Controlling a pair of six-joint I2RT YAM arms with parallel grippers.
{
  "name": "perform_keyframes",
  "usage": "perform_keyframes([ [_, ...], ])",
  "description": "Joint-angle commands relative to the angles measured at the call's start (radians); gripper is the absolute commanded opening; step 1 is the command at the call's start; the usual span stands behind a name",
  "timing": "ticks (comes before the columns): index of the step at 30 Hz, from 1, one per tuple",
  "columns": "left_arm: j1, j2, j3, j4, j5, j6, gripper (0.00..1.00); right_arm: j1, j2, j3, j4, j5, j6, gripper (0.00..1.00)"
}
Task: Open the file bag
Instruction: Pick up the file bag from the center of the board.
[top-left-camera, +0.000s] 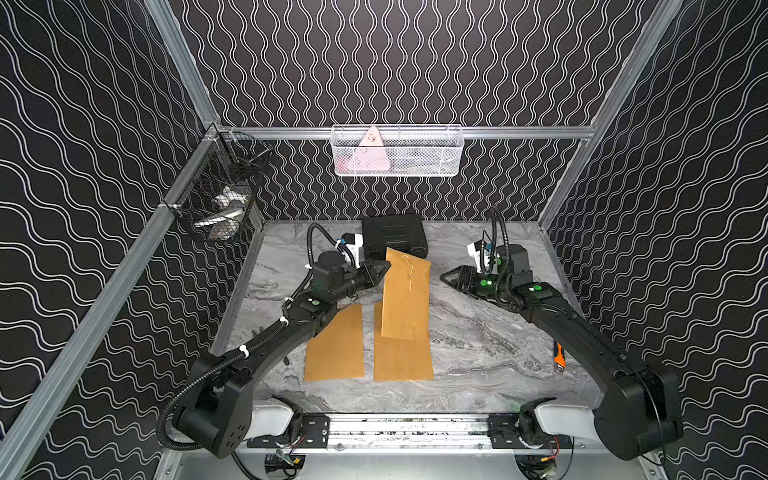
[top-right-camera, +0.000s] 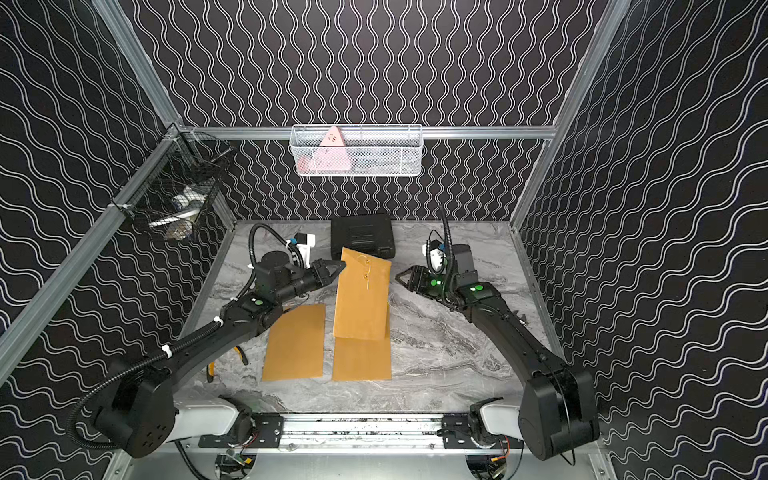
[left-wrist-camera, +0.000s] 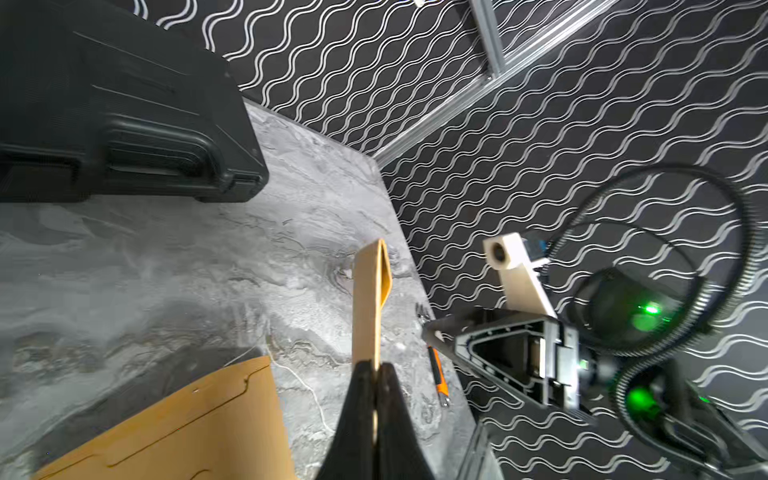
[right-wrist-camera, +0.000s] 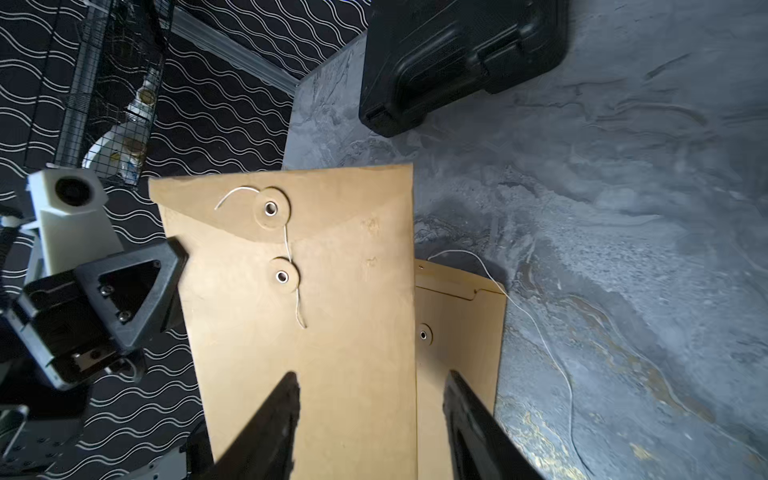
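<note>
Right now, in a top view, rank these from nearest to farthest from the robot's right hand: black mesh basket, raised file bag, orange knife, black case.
1. raised file bag, just beside the right hand, toward the centre.
2. black case, at the back.
3. orange knife, at the table's right edge.
4. black mesh basket, on the left wall.
</note>
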Motion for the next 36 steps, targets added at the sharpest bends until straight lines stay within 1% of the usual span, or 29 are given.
perform_keyframes([
  [1,0.006,0.020,-0.024,0.208,0.054,-0.106,0.00,-0.017,0.035,-0.011,0.120,-0.096,0.037,0.56],
  [10,0.005,0.032,-0.052,0.304,0.065,-0.165,0.00,-0.039,0.121,-0.012,0.224,-0.190,0.071,0.61],
  [14,0.006,0.038,-0.063,0.357,0.073,-0.201,0.00,-0.039,0.148,-0.002,0.253,-0.222,0.083,0.61],
  [20,0.005,0.057,-0.080,0.399,0.080,-0.223,0.00,-0.038,0.145,0.008,0.296,-0.271,0.096,0.61],
  [23,0.005,0.072,-0.090,0.422,0.082,-0.236,0.00,-0.039,0.134,0.012,0.316,-0.297,0.105,0.59],
  [27,0.005,0.091,-0.091,0.427,0.084,-0.234,0.00,-0.039,0.120,0.012,0.337,-0.326,0.121,0.52],
  [31,0.005,0.104,-0.088,0.426,0.089,-0.229,0.00,-0.039,0.108,0.014,0.343,-0.344,0.126,0.36],
  [36,0.006,0.109,-0.078,0.404,0.099,-0.215,0.00,-0.038,0.108,0.021,0.342,-0.353,0.125,0.23],
])
